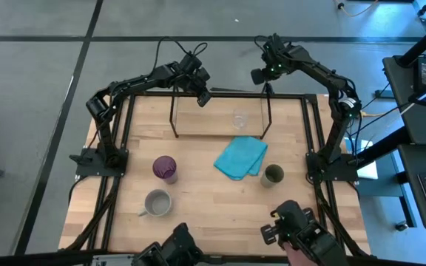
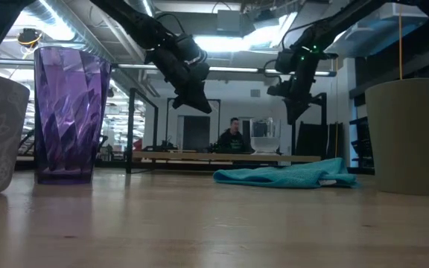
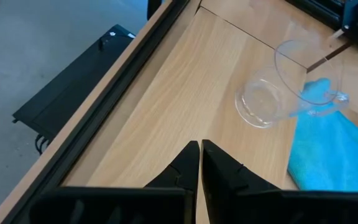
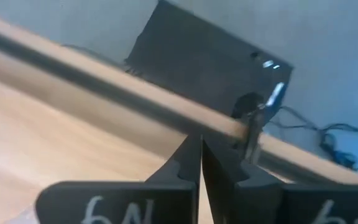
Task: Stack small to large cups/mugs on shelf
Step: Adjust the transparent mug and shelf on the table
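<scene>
The small clear glass [image 1: 239, 120] stands upright on the light wooden base of the black wire shelf [image 1: 173, 118] at the table's far side; it also shows in the left wrist view [image 3: 272, 93]. The purple tumbler [image 1: 165, 168], the grey mug [image 1: 157, 202] and the olive-green cup [image 1: 273, 175] stand upright on the table nearer the front. My left gripper [image 1: 203, 97] is shut and empty, above the shelf's far left part. My right gripper [image 1: 260, 74] is shut and empty, above the table's far edge, by the shelf's far right corner.
A folded turquoise cloth [image 1: 240, 157] lies on the table between the shelf and the olive cup. The black table frame [image 1: 313, 133] runs along the edges. Two dark devices [image 1: 294, 227] stand at the near edge. A person [image 2: 233, 138] sits in the room behind.
</scene>
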Action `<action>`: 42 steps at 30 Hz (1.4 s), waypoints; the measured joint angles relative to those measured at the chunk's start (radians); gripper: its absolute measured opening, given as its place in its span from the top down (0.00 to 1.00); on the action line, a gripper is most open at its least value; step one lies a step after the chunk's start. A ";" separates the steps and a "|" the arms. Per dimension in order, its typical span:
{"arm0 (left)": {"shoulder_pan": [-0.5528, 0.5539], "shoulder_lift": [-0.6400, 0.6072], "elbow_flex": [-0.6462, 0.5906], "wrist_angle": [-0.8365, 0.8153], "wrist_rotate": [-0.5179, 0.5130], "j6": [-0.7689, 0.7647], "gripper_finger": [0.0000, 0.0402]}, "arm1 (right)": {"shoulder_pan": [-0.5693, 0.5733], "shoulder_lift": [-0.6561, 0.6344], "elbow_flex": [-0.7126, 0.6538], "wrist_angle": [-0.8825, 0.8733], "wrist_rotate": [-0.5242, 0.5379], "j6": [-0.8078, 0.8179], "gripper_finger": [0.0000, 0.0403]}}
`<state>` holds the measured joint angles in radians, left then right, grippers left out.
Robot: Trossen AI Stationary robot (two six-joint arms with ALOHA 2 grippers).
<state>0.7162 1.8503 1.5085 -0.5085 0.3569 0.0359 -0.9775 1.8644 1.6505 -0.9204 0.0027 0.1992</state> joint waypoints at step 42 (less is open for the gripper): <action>-0.253 0.127 -0.001 0.149 0.027 0.079 0.97 | 0.233 -0.199 0.002 0.103 0.162 0.004 0.96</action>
<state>0.4634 1.9775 1.5079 -0.3591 0.3836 0.1150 -0.7446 1.6657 1.6520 -0.8176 0.1650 0.2035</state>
